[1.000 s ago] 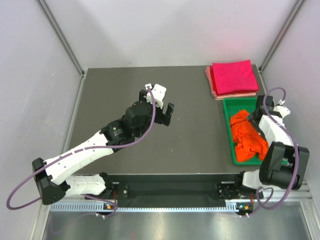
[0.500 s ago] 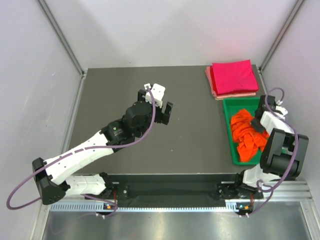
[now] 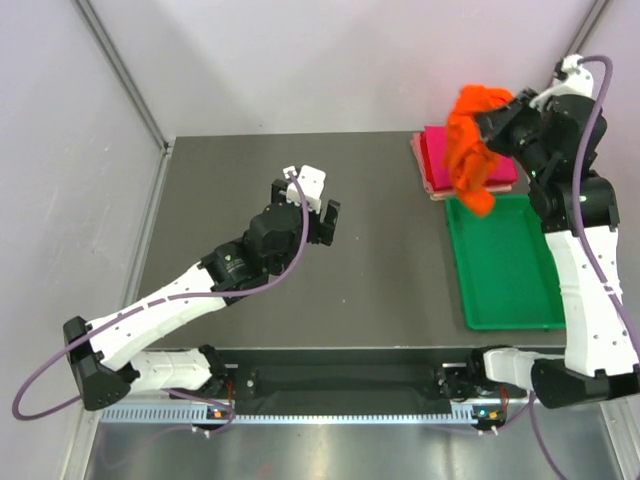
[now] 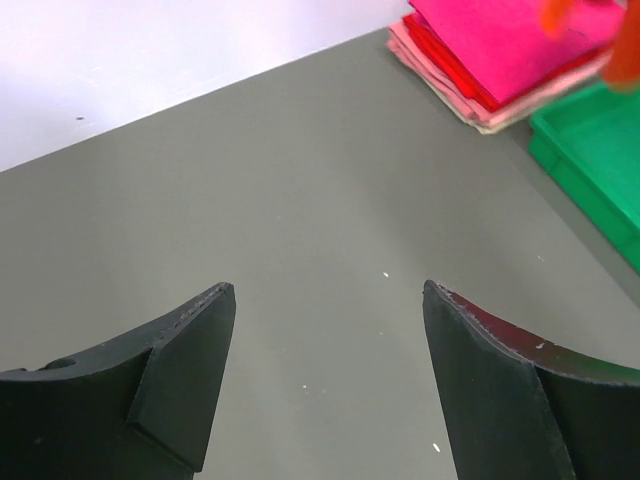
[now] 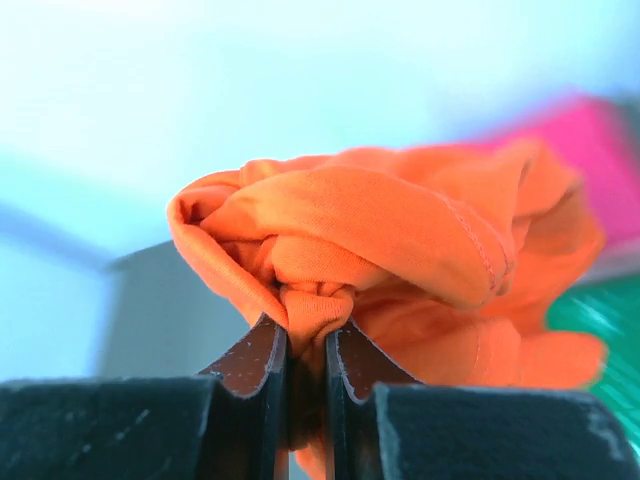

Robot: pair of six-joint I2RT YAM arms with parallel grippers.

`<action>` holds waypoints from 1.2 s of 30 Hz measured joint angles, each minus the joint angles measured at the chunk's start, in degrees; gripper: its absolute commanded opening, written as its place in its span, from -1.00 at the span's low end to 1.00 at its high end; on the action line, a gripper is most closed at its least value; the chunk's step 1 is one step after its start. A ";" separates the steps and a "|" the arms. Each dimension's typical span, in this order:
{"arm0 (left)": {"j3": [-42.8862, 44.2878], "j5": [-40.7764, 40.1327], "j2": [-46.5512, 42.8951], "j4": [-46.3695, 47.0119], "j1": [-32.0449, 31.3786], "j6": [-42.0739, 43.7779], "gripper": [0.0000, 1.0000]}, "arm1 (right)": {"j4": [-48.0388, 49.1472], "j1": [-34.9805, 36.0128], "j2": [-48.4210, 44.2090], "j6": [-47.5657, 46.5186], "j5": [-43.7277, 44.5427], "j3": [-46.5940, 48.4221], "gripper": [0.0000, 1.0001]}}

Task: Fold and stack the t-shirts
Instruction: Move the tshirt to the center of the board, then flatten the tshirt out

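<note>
Orange t-shirt [image 3: 468,140] lifted off the tray [image 3: 505,290], hanging long-axis down, clamped in right hand [image 5: 305,340]; left hand [image 4: 328,292] apart.

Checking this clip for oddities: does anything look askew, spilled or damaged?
Nothing looks spilled or damaged. The orange shirt hangs in the air as a crumpled wad from the right hand, pinched by one small fold rather than spread out. The folded stack is slightly fanned, its edges not flush.
</note>
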 measured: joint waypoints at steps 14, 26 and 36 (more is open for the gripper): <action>0.85 -1.60 -16.33 -7.43 0.00 -14.58 0.70 | 10.27 24.48 15.39 3.43 -10.21 -22.62 -0.12; -8.50 2.21 -8.17 -11.74 1.09 -27.87 0.53 | 8.76 22.93 10.86 0.92 6.47 -36.04 -0.07; -9.05 19.39 18.86 -8.70 9.64 -28.74 0.28 | 11.08 15.87 15.15 2.56 6.08 -38.38 -0.23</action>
